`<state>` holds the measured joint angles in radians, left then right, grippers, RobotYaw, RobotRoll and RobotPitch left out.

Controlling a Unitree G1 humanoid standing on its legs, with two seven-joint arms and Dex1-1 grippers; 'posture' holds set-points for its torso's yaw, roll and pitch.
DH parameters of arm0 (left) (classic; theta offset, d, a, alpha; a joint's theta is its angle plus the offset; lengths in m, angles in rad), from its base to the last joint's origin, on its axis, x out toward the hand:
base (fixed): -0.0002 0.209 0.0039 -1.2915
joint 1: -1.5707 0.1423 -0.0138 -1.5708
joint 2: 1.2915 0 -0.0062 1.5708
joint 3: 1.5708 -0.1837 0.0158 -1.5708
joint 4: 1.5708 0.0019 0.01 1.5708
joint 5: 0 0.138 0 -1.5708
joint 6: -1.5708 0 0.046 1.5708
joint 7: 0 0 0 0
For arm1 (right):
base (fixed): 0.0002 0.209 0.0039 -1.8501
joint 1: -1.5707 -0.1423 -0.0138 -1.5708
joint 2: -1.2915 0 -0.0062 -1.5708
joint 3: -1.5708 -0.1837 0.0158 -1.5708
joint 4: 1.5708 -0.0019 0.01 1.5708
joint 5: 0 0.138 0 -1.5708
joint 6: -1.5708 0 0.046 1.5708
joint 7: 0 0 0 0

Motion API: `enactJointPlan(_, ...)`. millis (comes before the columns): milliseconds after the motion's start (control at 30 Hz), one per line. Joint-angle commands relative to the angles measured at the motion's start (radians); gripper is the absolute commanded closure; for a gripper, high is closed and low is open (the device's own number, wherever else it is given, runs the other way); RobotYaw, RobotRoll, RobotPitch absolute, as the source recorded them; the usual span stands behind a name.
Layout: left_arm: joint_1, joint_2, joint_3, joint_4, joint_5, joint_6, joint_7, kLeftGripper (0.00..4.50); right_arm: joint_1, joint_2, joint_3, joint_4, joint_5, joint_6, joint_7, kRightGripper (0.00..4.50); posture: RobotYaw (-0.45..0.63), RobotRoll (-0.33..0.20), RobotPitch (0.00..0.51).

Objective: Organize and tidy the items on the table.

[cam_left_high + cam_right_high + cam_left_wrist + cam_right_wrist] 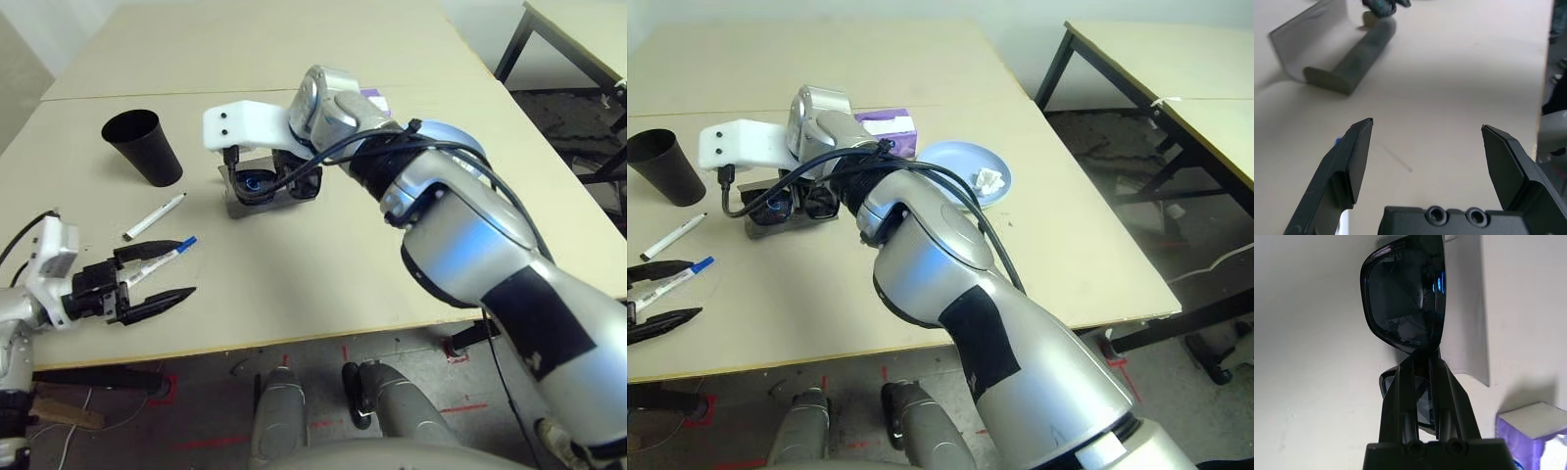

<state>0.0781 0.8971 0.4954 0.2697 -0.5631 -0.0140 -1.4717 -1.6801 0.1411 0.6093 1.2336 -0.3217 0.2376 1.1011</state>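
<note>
One end effector (1420, 382) clamping sunglasses (1403, 293), left end effector (157, 274) agape near table (323, 284) edge

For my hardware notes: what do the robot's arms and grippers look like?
Both arms have glossy silver shells. The right arm has black patches, a white wrist housing and a looping black cable. The left gripper and the right gripper each have two black tapered fingers.

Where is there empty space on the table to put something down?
Bare patches: between the glasses case and the near table edge, and behind the black cup past the seam. Crowded: around the markers, and the blue plate by the purple box.
</note>
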Motion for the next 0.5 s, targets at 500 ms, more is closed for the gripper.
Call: enactJointPlan(500,0.177,-0.036,0.167,-0.14,-0.06,0.034,0.126,0.0,-0.004,0.136,-0.109,0.069,-0.009,-0.101,-0.178,4.39,0.19,0.0,0.202)
